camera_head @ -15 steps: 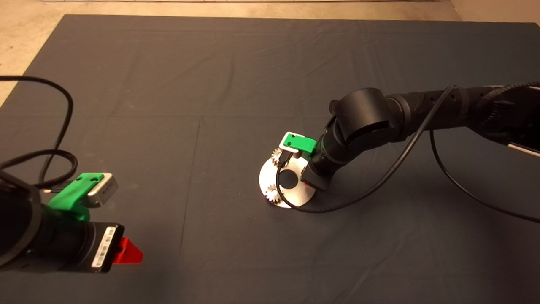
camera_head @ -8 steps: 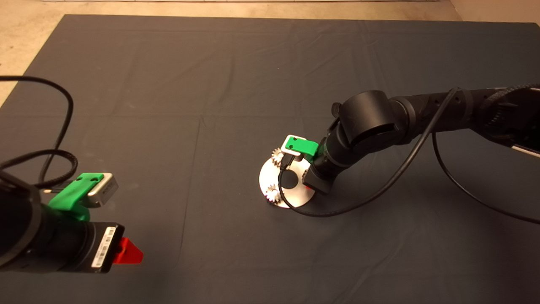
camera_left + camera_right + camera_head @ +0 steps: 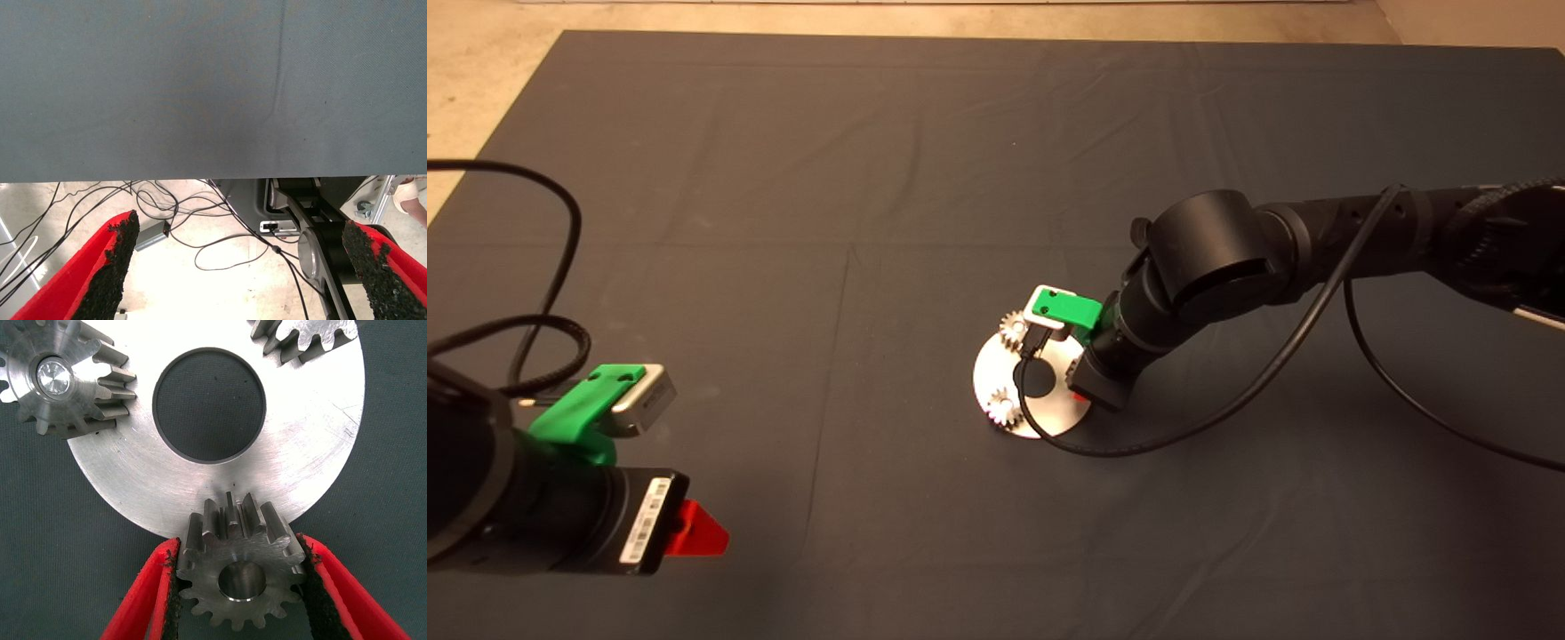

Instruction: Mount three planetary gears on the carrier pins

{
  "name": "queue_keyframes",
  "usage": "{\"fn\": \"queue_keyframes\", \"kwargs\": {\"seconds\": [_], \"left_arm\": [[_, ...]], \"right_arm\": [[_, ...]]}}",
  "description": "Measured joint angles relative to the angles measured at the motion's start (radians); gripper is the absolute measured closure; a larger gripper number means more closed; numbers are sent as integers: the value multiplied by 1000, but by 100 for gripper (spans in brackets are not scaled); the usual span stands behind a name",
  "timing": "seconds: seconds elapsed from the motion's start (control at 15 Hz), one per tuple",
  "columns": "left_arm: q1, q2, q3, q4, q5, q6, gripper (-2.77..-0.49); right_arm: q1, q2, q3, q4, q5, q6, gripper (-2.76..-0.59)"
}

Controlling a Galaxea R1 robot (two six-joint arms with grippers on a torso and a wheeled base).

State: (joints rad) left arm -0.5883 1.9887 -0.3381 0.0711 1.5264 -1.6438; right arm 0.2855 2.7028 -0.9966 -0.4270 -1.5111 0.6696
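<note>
Down at the near left edge, around eight o'clock on the mat (image 3: 783, 178), the left gripper (image 3: 694, 531) sits parked, red tip poking out beside its black wrist. Its wrist camera shows the two red fingers (image 3: 100, 267) spread wide with nothing between them, just the mat edge and a tangle of cables (image 3: 200, 233) on the pale floor beyond.

Over to the middle of the mat, slightly right of centre: the shiny metal disc (image 3: 1049, 413) lies flat, and the right arm reaches in from three o'clock, bending down over the disc's right rim. The right gripper (image 3: 240, 577) is pinched narrow on a planetary gear (image 3: 237, 573), pads pressed against its teeth on both sides. That held gear sits at the disc's edge, overlapping the rim, its bore (image 3: 241, 580) showing a dull round face inside; whether that is a pin top, I cannot tell.

Farther across the disc (image 3: 300, 473), past the central hole (image 3: 209, 403), two more gears are seated. One gear (image 3: 57, 377) clearly rides a carrier pin (image 3: 53, 377), bright stud end showing in its bore. The other gear (image 3: 307, 337) is cut off by the frame edge. From above, they sit at about eight o'clock (image 3: 1003, 409) and eleven o'clock (image 3: 1015, 330) on the disc.
</note>
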Motion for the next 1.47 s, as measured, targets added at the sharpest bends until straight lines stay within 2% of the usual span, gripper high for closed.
{"fn": "queue_keyframes", "kwargs": {"seconds": [0.4,1.47], "left_arm": [[0,0,0,-3,0,0,-218],[0,0,0,-5,0,-1,-218]], "right_arm": [[0,-5,0,-3,4,0,-107],[0,-5,-1,-23,4,1,-107]]}}
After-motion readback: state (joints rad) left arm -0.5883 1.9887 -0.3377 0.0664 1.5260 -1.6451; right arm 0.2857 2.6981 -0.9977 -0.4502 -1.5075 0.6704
